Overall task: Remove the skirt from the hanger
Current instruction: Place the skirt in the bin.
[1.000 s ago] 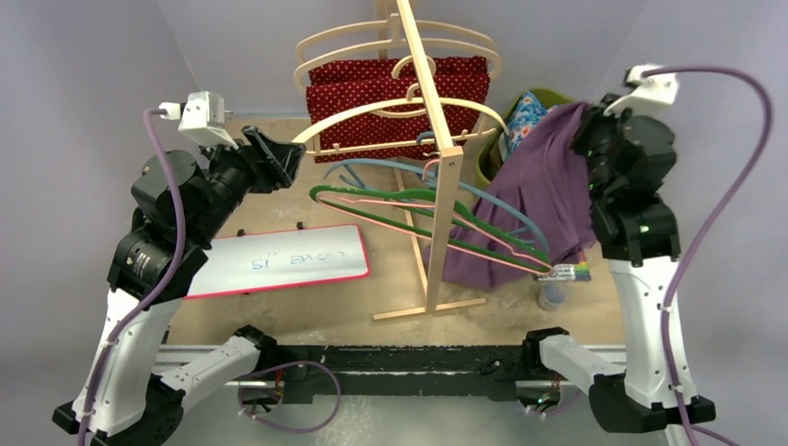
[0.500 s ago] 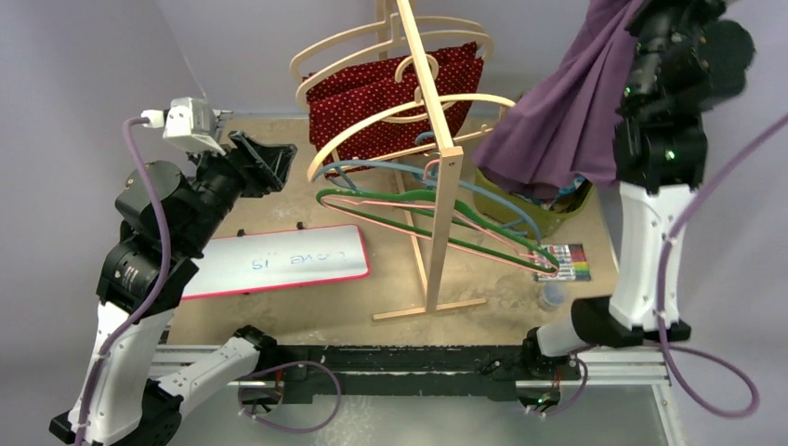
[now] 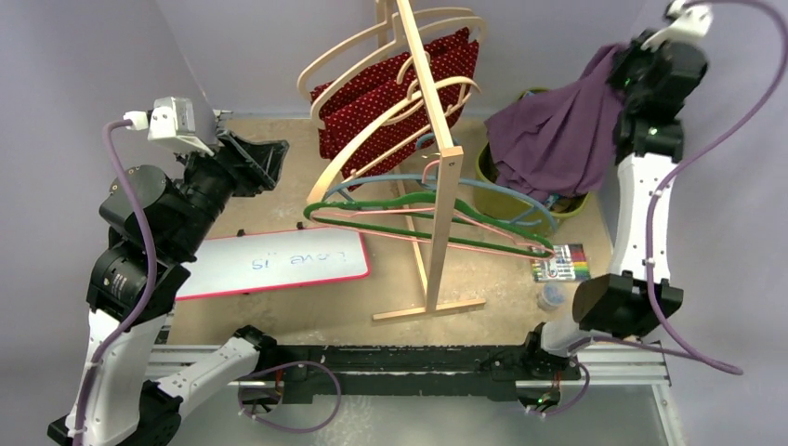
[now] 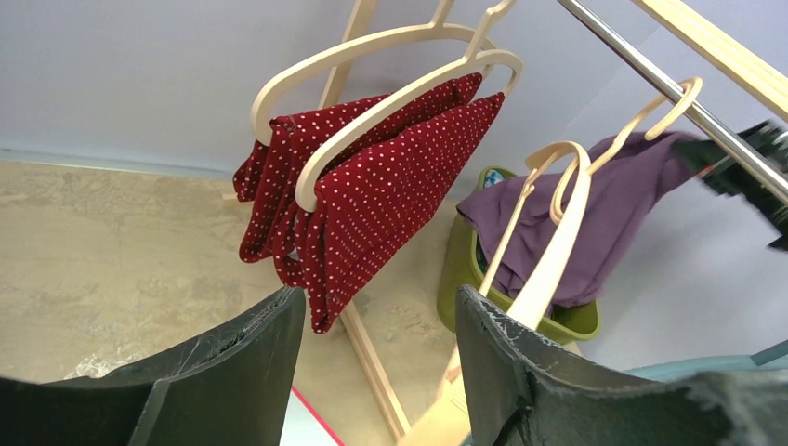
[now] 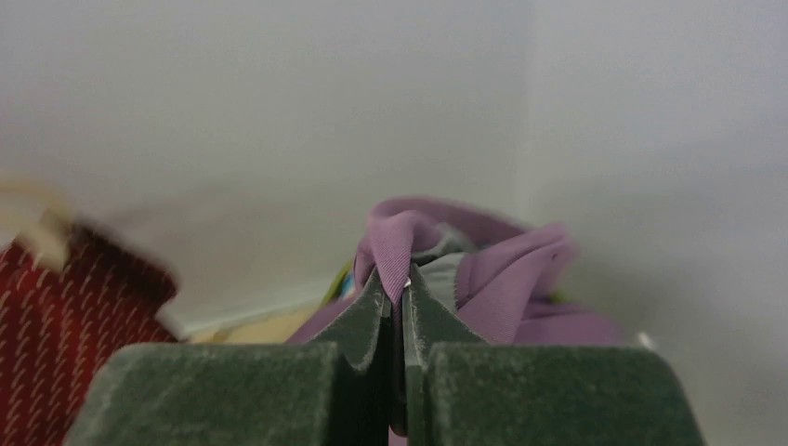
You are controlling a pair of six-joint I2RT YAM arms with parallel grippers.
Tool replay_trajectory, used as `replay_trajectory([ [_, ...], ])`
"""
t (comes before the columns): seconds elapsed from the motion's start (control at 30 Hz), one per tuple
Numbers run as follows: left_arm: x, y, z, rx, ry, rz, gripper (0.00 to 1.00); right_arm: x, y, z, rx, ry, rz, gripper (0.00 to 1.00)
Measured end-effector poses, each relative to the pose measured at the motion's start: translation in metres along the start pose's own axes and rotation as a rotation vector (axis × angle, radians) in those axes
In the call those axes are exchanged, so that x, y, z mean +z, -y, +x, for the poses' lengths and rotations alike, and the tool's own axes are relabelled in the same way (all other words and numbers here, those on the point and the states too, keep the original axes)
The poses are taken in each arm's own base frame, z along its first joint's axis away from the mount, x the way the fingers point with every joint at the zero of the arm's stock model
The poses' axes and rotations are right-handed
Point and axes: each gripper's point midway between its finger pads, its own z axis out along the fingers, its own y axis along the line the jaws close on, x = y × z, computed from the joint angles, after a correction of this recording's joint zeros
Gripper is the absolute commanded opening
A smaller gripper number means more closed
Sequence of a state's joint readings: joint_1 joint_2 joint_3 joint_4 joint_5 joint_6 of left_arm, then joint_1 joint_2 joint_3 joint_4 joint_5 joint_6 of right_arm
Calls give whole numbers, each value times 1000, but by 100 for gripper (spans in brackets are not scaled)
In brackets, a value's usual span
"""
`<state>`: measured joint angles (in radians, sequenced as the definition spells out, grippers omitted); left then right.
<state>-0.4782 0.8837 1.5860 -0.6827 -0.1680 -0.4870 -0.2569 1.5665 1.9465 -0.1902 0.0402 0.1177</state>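
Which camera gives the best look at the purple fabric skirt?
The top external view: the purple fabric skirt drapes whole from the right gripper over the green tub. The left wrist view shows part behind wooden hangers; the right wrist view, only a pinched fold.

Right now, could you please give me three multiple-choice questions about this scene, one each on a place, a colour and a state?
1. Where does the purple skirt hang at its lower end?
A. on the whiteboard
B. over the green bin
C. on a green hanger

2. What colour is the garment hanging on the wooden rack?
A. red with white dots
B. plain blue
C. yellow stripes

3. How do the jaws of the right gripper stand?
A. wide open, empty
B. open around a hanger
C. shut on the purple skirt

Answers: B, its cloth drapes over the bin's rim; A, the dots show in the left wrist view; C, purple fabric is pinched between closed jaws.
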Motion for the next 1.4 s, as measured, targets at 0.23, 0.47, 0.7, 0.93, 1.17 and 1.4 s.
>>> replay_trajectory([
  [0.23,5,-3,10,3,-23,-7,59,-32,-51,156,259,-237,-279,0],
  [0.47,6,-3,11,3,-26,-8,59,-49,-61,297,422,-503,-332,0],
  [0.7,8,-6,19,4,-41,-12,59,-18,-64,394,290,-737,-192,0],
  [0.93,13,-8,25,7,-57,-17,59,-45,-67,388,188,-765,-126,32],
  [1.17,13,-8,25,8,-58,-18,59,-62,-55,297,140,-637,-102,89],
  [1.4,12,-11,32,11,-70,-24,59,-80,-55,182,129,-347,-149,99],
])
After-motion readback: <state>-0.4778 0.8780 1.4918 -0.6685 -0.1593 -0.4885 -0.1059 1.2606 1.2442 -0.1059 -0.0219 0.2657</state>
